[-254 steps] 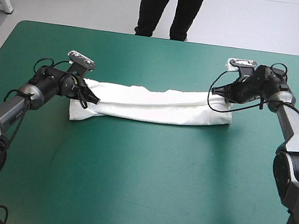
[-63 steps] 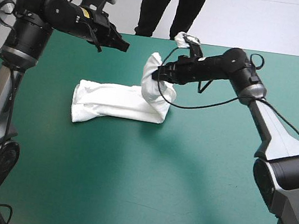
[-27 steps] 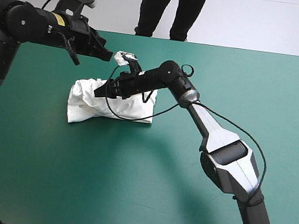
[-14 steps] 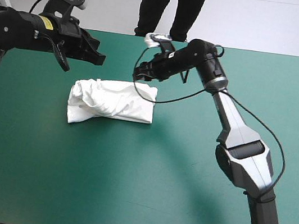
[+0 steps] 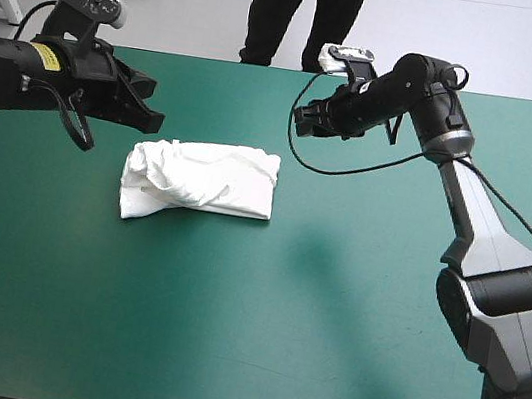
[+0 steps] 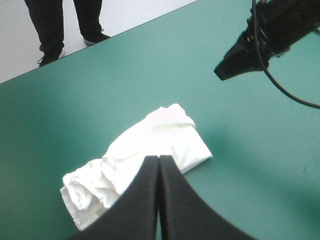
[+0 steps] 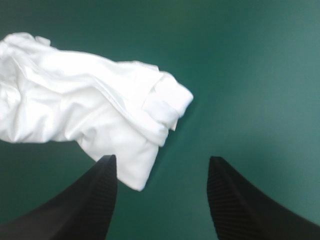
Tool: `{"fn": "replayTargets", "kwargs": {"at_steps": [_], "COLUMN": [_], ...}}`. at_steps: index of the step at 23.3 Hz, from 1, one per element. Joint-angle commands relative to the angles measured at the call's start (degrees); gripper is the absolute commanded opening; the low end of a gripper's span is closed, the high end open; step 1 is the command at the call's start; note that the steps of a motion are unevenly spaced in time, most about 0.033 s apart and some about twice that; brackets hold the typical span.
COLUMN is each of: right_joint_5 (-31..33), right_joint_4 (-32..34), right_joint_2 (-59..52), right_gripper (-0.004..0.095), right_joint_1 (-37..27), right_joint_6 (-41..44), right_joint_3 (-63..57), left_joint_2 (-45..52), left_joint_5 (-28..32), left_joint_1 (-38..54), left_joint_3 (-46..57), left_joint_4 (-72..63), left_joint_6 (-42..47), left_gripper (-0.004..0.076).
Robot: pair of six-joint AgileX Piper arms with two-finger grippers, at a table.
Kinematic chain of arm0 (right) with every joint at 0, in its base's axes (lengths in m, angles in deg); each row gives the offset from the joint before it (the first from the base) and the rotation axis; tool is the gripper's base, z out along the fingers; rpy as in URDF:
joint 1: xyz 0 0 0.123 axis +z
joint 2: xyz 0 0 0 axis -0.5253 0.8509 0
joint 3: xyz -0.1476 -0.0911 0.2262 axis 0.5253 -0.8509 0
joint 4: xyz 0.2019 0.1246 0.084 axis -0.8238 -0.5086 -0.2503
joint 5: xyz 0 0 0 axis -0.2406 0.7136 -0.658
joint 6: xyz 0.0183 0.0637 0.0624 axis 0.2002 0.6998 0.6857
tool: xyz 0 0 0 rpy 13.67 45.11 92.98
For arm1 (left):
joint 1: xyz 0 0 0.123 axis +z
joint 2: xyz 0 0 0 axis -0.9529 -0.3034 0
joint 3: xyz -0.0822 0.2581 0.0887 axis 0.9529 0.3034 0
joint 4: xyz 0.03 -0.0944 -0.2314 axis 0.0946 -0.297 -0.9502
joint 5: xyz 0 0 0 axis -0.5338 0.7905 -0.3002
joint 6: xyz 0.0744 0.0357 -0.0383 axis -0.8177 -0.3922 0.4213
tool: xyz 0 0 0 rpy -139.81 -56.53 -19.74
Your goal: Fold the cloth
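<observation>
Folded white fabric T-shirt bundle (image 5: 200, 181) on teal-green counter (image 5: 328, 321); black-finned left hand (image 5: 154, 121) pressed together, right hand (image 5: 298, 122) spread, both clear. Best withdrawn high, without snagging the fold.

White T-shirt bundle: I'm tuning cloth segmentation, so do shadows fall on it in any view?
High view: a soft shadow darkens the teal-green table cover beside the folded white T-shirt, not on it. Left wrist view: a darker patch borders one end. Right wrist view: only a thin shadow under its edge.

Lab: left arm (image 5: 21, 85) and right arm (image 5: 475, 221) flank teal-green table (image 5: 274, 343).
</observation>
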Motion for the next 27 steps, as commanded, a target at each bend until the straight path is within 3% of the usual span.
{"fn": "replayTargets", "kwargs": {"at_steps": [1, 4, 13, 18, 27], "right_joint_5": [0.3, 0.2, -1.0, -2.9, -4.0], "right_joint_4": [-1.7, -7.1, -18.5, -20.7, -21.9], "right_joint_2": [-6.2, -4.6, 4.3, 7.0, 12.9], "right_gripper": [0.0524, 0.0524, 0.0523, 0.0524, 0.0524], "right_joint_1": [-0.3, -0.3, 0.0, 0.8, 1.1], "right_joint_6": [-1.0, -3.7, -9.2, -10.7, -10.2], "right_joint_3": [-8.1, -11.7, -11.6, -8.4, -3.0], "left_joint_2": [1.6, 1.6, 1.6, 1.6, 1.6], "left_joint_5": [-1.5, -1.5, -1.5, -1.5, -1.5], "left_joint_1": [0.0, 0.0, 0.0, 0.0, 0.0], "left_joint_3": [-1.0, -0.7, -0.6, -0.6, -0.6], "left_joint_4": [-2.7, -3.7, -5.5, -6.7, -7.5], "left_joint_6": [0.2, -0.8, -2.5, -2.5, -2.5], "left_gripper": [-0.0022, -0.0009, 0.018, 0.0267, 0.0275]}}
